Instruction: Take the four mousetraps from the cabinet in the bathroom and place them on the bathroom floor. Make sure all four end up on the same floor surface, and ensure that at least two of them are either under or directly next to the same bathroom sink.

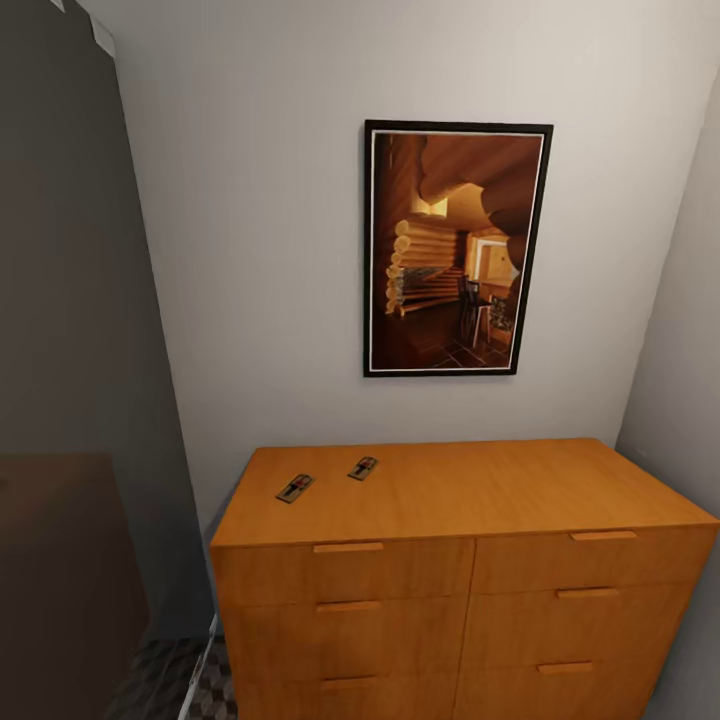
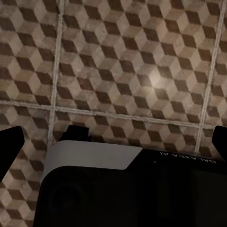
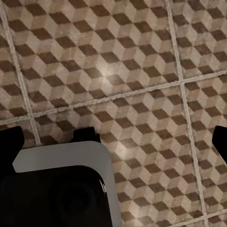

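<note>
Two mousetraps (image 1: 295, 488) (image 1: 363, 468) lie flat on the cabinet (image 1: 480, 490) top, near its back left corner and just apart from each other. A framed picture (image 1: 455, 248) hangs on the wall above. Both wrist views look down on the patterned bathroom floor (image 2: 118, 61). The left gripper (image 2: 116, 142) and right gripper (image 3: 116, 139) each seem spread apart, holding nothing.

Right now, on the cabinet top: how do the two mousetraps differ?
Position: the left trap lies nearer the cabinet's front edge; the right trap sits further back, toward the wall. Spacing: they lie apart, not touching. Apparent size: the left trap looks slightly longer, perhaps only because it is closer to the camera. Shared: both lie flat on the left part of the top, dark with pale parts, angled the same diagonal way.
</note>
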Available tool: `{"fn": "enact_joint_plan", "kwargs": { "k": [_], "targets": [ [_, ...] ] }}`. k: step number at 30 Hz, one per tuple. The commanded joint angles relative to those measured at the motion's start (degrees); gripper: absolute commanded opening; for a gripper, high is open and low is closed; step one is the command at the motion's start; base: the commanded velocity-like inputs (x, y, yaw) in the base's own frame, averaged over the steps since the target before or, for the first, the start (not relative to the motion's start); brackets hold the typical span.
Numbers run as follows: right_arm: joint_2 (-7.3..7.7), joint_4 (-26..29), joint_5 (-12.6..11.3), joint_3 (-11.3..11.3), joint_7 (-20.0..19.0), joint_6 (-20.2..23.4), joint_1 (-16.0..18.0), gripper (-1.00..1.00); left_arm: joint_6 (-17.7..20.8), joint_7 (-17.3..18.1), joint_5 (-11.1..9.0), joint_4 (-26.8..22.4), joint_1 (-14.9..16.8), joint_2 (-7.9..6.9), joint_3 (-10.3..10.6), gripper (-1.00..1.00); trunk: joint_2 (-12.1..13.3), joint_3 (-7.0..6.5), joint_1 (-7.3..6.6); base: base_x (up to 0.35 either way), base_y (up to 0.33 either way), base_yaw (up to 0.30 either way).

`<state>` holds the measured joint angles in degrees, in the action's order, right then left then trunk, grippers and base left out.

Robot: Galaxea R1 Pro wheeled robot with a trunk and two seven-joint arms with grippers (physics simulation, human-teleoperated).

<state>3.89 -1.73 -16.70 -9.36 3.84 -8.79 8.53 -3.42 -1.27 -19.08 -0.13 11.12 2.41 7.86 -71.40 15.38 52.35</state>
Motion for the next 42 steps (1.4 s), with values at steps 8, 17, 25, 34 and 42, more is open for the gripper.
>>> {"fn": "enact_joint_plan", "kwargs": {
  "k": [8,17,25,34,42],
  "targets": [
    [-0.09,-0.2,-0.8,-0.5,0.0,-0.4,0.1,1.0,-0.2,-0.1,-0.5,0.0,0.0,-0.01,0.5,1.0,0.0,0.07,0.01,0.008,0.006,-0.131],
    [-0.03,-0.2,-0.8,-0.5,0.0,-0.3,0.1,1.0,-0.2,-0.1,-0.6,0.0,0.0,-0.03,0.5,1.0,0.0,0.07,0.01,0.0,0.0,-0.18],
    [0.19,-0.1,-0.5,-0.5,0.0,-0.3,0.1,1.0,-0.2,-0.1,-0.6,0.0,0.0,-0.02,0.5,1.0,0.0,0.07,0.01,0.0,0.0,-0.018],
    [0.34,-0.1,-0.3,-0.6,0.0,-0.1,0.1,1.0,-0.2,-0.1,-0.6,0.0,0.0,-0.03,0.5,1.0,0.0,0.07,0.01,0.0,0.0,-0.002],
    [0.31,-0.1,-0.3,-0.6,0.0,0.0,0.1,1.0,-0.2,-0.1,-0.7,0.0,0.0,-0.03,0.5,1.0,0.0,0.07,0.01,0.0,0.0,0.0]
  ]
}}
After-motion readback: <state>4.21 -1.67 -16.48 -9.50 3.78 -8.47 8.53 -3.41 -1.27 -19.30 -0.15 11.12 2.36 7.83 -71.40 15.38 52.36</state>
